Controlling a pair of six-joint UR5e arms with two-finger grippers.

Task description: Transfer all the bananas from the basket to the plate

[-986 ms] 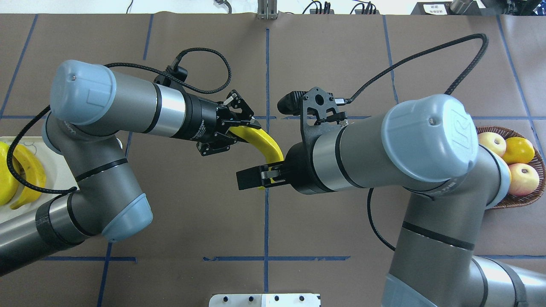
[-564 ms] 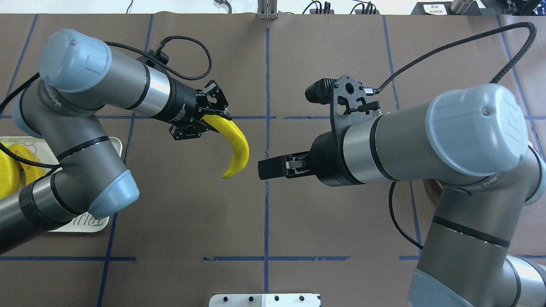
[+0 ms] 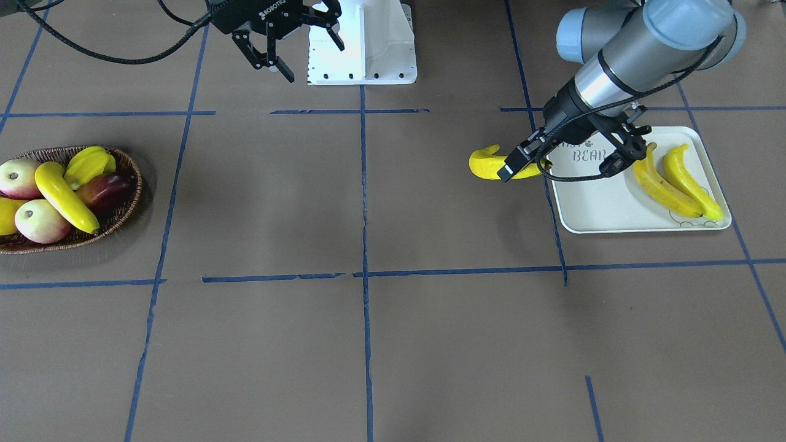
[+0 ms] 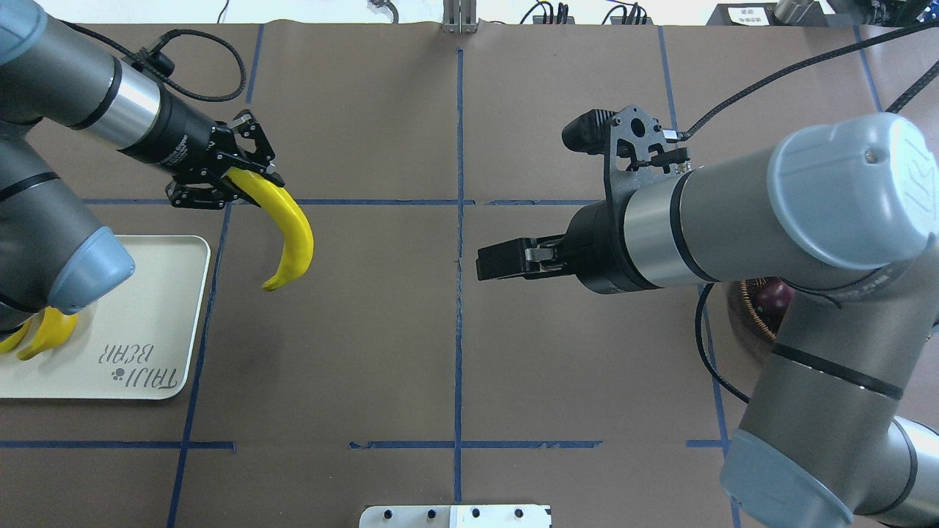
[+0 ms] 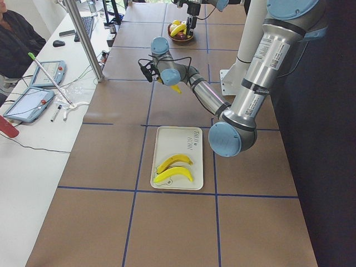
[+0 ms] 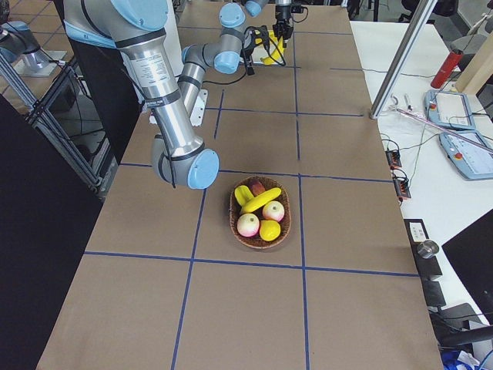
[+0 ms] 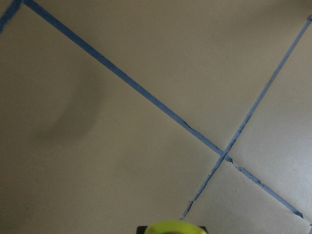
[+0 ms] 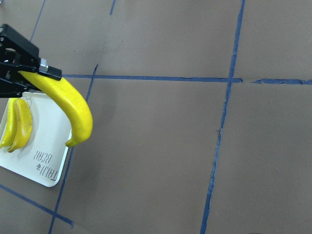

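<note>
Now clamps one banana by its end in the left gripper, aloft, just beside the plate on its table-centre side. Runs the long axis roughly along that plate edge, free tip curling back toward the robot, wrist pointing steeply down. Probably calls for a short sideways carry, clear of the two bananas already there. Leaves the right gripper spread and empty, well apart, with one banana in the basket.
</note>
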